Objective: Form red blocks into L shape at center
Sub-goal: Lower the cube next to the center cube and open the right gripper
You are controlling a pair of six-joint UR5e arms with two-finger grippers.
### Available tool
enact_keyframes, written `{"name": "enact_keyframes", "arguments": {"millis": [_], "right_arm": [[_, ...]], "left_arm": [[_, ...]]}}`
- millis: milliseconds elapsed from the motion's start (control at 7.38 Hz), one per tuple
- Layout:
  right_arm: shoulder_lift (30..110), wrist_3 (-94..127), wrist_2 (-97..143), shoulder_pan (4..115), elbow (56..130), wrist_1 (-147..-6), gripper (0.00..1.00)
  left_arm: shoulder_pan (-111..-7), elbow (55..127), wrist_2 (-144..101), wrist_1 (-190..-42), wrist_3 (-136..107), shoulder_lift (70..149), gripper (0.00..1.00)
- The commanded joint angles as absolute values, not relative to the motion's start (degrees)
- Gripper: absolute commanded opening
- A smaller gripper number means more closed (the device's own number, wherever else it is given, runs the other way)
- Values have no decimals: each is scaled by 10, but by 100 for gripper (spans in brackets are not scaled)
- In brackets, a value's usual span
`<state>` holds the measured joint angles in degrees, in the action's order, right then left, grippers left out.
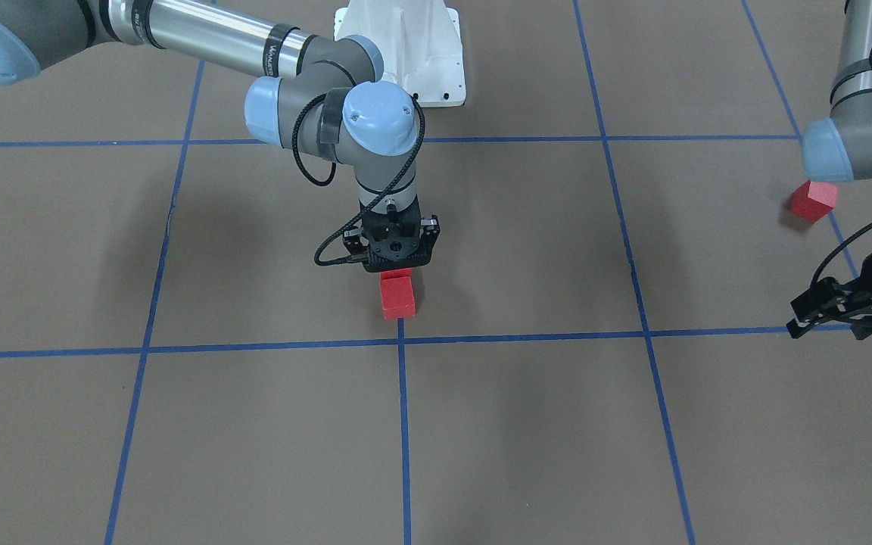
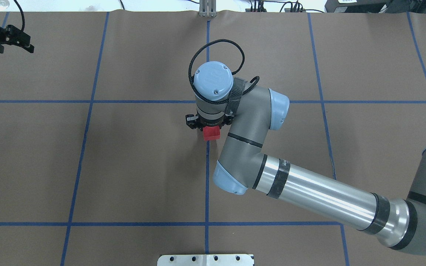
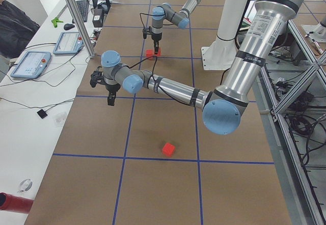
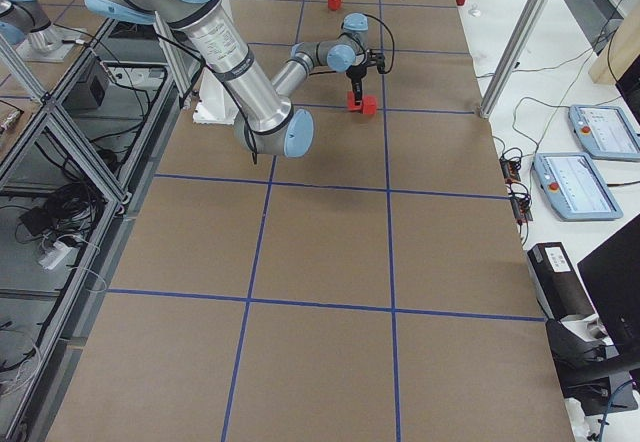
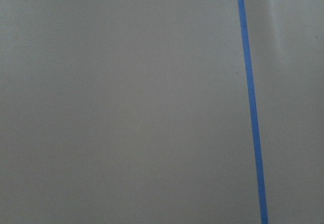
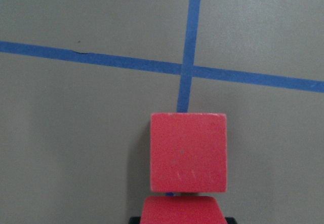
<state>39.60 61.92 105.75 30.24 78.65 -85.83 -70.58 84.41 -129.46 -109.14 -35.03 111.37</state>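
The right gripper (image 1: pixel 398 263) pointed straight down, its fingers drawn in narrowly on the gripped red block (image 1: pixel 396 275). In the right wrist view only dark slivers of finger showed, flush against each flank of that block, so the grip looked clenched, not released. Whether the block rested fully on the brown gridded surface (image 1: pixel 527 250) could not be told. It was just short of the neighbouring red block (image 1: pixel 398 300), and the 2 made a short straight row lying over the blue tape line (image 6: pixel 183 100) that ran toward the robot's base. The gripped block was the far 1 from the center (image 1: pixel 400 341). The neighbouring block stood near that crossing without reaching it, on the base side, with a short bare stretch of tape between them. The lone red block (image 1: pixel 813 200) lay well apart on the robot's left, just beside another tape line and close under a blue-capped joint of the left arm. The left gripper (image 1: pixel 793 318) hung over bare paper on that same side with its fingers spread and nothing between them. Its wrist view showed only brown paper and 1 blue line. White lettering on a black band (image 1: pixel 275 51) around the right arm's silver tube was too small to read, as was the raised mark on the blue wrist cap (image 2: pixel 213 78).
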Motion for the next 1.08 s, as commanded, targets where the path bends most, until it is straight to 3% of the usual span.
{"name": "enact_keyframes", "arguments": {"millis": [0, 677, 948], "right_arm": [[396, 623, 1056, 304, 783, -857, 0], [397, 640, 1056, 304, 783, -854, 0], [397, 640, 1055, 305, 783, -853, 22]], "left_arm": [[-706, 842, -1295, -1093, -351, 1114, 100], [-706, 840, -1295, -1093, -350, 1114, 100], [-706, 839, -1295, -1093, -350, 1114, 100]]}}
